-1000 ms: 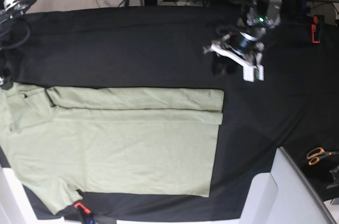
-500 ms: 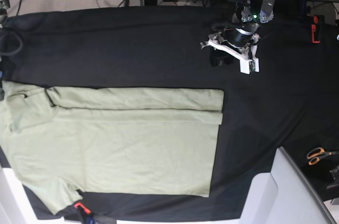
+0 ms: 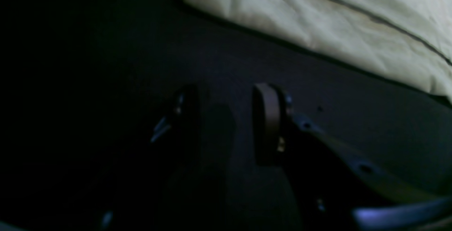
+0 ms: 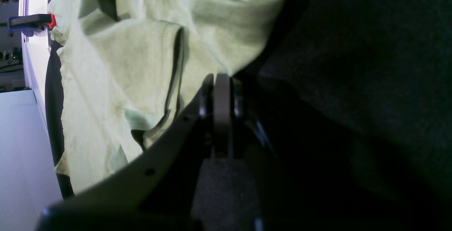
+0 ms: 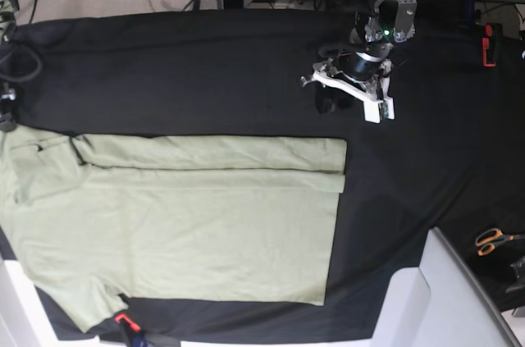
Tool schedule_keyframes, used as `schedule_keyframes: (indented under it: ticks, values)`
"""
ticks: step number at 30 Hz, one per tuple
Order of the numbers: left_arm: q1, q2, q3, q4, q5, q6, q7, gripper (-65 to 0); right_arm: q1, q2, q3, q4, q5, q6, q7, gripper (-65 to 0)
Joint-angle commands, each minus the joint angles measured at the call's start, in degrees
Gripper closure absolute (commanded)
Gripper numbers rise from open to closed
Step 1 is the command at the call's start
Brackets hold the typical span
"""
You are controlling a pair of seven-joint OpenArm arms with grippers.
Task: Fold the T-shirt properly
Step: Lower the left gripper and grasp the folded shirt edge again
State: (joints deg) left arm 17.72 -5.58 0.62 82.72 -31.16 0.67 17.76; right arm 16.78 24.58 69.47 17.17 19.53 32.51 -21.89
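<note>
— Pale green T-shirt [image 5: 172,224] spread flat on the black table cloth [image 5: 205,68] in the base view; left gripper [image 5: 344,97] well apart.

— Left wrist: left gripper [image 3: 226,125] spread, holding nothing. Right wrist: right gripper [image 4: 219,93] pressed together — right beside the fabric [image 4: 141,47].

T-shirt [image 5: 189,216] lies flat on the left and near part of the table cloth [image 5: 205,76]; scissors [image 5: 492,240] lie at the far right edge.
</note>
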Motion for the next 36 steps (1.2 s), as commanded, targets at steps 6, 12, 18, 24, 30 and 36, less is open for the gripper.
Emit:
schedule_keyframes:
  ticks: [6, 12, 18, 24, 30, 36]
  values:
    - [-0.44, -1.32, -0.05, -1.62, -10.47, -0.36, -1.19, -23.0, -0.47, 1.84, 0.29, 1.34, 0.82, 0.85, -7.87, -27.6]
    - [-0.44, -1.93, -0.05, -1.79, -10.47, -0.36, -1.28, -23.0, -2.84, 1.49, 4.07, 6.79, 0.91, 1.03, -9.63, -49.8]
    - [-0.35, -2.64, -0.05, -1.79, -10.47, -0.36, -1.28, -23.0, -3.63, 1.66, 6.26, 6.61, 0.56, -5.66, -4.53, -50.1]
    - [-0.44, -3.34, -0.05, -1.71, -10.47, -0.36, -1.28, -23.0, -0.29, 0.87, 0.64, 4.59, 0.56, -6.09, -2.77, -50.1]
    - [-0.44, -3.60, -0.05, -1.71, -10.47, -0.36, -1.28, -23.0, 3.49, 0.96, -3.41, -0.69, 0.56, -6.09, 1.89, -49.7]
    - [-0.44, -3.25, -4.27, -1.79, -10.47, -0.36, -0.92, -23.0, 4.19, 0.78, -4.55, -1.21, 0.56, -6.27, 2.86, -48.5]
